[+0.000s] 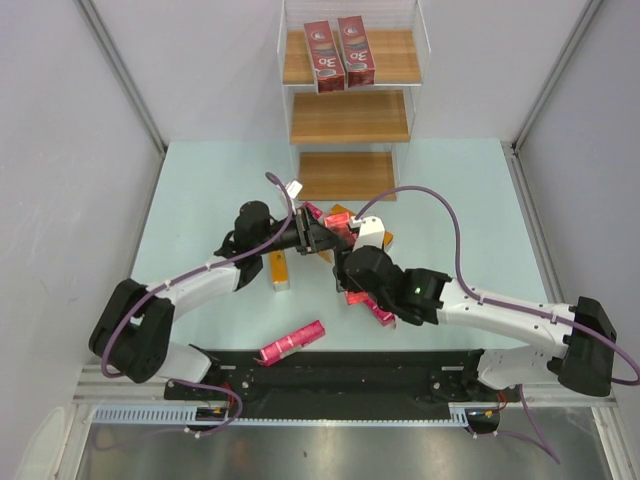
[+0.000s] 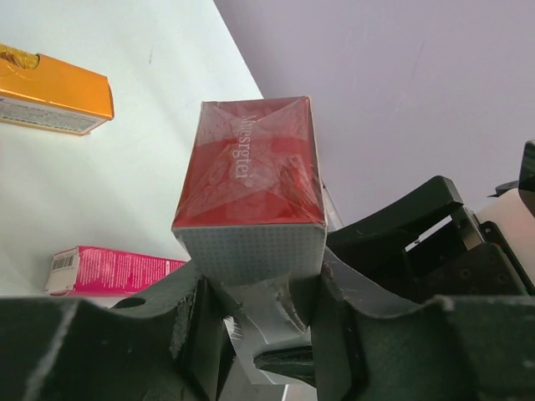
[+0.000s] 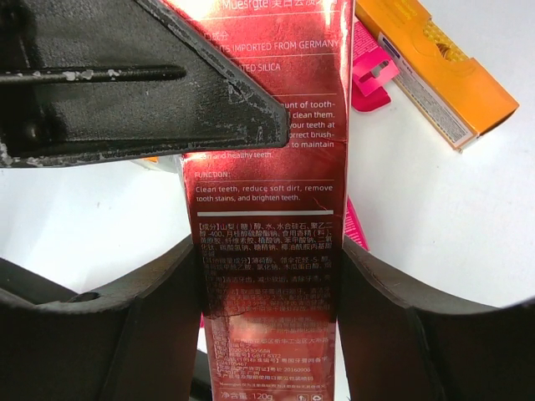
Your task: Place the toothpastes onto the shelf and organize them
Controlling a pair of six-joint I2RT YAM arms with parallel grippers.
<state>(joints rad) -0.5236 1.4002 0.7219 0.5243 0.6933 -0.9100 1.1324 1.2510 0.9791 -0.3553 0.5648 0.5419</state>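
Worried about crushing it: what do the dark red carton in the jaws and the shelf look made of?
The dark red carton: printed cardboard, glossy, perhaps film-wrapped, given glare and creased highlights on its end. The shelf: matte light brown boards, likely wood or laminate; see-through walls look like clear acrylic or glass.

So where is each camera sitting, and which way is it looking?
Top external: high behind the robot, looking down over the table and shelf; the left arm and right arm show.
Left wrist: on the left arm, looking forward at the dark red carton end-on; the left gripper shows at the bottom.
Right wrist: on the right arm, looking along that carton's printed side; the right gripper shows at the bottom.
Shared: both wrist views show the same carton, clamped by both grippers.
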